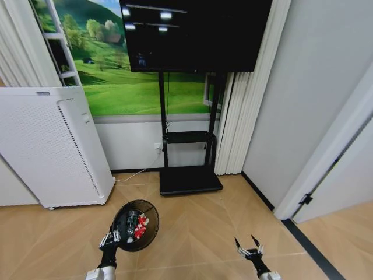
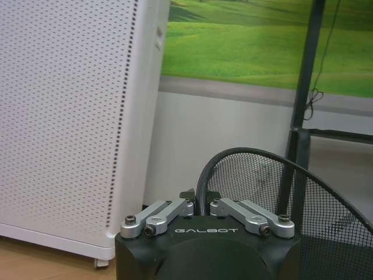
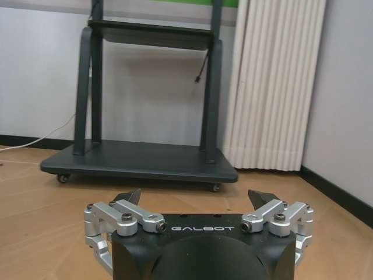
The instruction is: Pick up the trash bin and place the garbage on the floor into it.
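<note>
Beside the white air purifier [image 1: 52, 146], my left gripper [image 1: 111, 238] pinches the trash bin [image 1: 135, 225] rim, garbage [image 1: 140, 226] inside; my right gripper [image 1: 249, 245] hangs spread wide above the floor [image 1: 198, 233].

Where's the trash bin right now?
In the head view the trash bin is low on the robot's left, its rim gripped by the left gripper, near the white air purifier.

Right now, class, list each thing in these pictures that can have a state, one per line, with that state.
trash bin: held at its rim by the left tool, garbage inside.
garbage: in the bin, red-and-white wrappers and a bottle.
left tool: shut on the bin's rim.
right tool: open, holding nothing, above the floor.
screen: dark, on its stand.
</note>
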You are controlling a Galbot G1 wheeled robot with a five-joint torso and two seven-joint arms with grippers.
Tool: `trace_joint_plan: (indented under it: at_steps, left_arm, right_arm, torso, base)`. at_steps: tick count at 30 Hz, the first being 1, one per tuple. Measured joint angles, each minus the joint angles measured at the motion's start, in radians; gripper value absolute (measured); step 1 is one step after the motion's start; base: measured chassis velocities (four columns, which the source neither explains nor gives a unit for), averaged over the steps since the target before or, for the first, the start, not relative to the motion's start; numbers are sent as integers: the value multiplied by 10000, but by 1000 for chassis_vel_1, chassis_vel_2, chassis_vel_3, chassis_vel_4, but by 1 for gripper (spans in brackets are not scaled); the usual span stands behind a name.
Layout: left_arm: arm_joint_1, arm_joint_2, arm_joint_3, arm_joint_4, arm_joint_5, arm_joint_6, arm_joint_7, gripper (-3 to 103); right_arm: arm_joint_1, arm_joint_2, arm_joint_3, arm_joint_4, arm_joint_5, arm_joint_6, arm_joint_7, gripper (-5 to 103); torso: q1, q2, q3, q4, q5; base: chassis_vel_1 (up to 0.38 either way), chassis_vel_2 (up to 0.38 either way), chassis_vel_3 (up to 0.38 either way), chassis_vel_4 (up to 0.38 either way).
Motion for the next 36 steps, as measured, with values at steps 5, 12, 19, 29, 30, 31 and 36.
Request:
trace_joint_plan:
  at_steps: [5,12,19,29,30,31,36]
  left_arm:
    - [565,-301,23,-393,1,117,-107,6]
    - [1464,-534,74,7,-551,133,-331,6]
    - [1907,-265,-667,372,-1547,268,-550,6]
    - [1298,823,-2379,1732,-2946,1128,-953,6]
    - [1298,823,-2379,1732,-2946,1128,-953,6]
    - [1143,1061,-2554,1875,-3132,1299,-1021,6]
    - [943,1632,-2820,2253,-3464,1486,-1063,6]
  right_arm:
    - [156,31,-90,-226,0,20,0,100]
    - [210,175,-179,-421,-26,43,2,100]
    - [175,324,-83,-557,-12,53,7,100]
    - [738,454,-465,-1053,71,35,12,100]
    - [738,454,-465,-1053,71,35,12,100]
    - [783,426,-501,-1090,133,29,11,100]
    - [819,378,-514,-1179,241,28,5,100]
  torso:
    - [2,0,-2,2,5]
    - [2,-1,0,1,4]
    - [1,0,0,-1,2]
    - [1,0,0,1,-2]
    - [1,0,0,1,-2]
    - [1,0,0,0,0]
    - [1,0,0,2,5]
  base:
    - [207,241,-186,-202]
    - [-1,0,22,15]
    - [-54,-54,36,45]
    - [0,0,0,0]
    - [0,0,0,0]
    - [0,0,0,0]
    - [0,0,0,0]
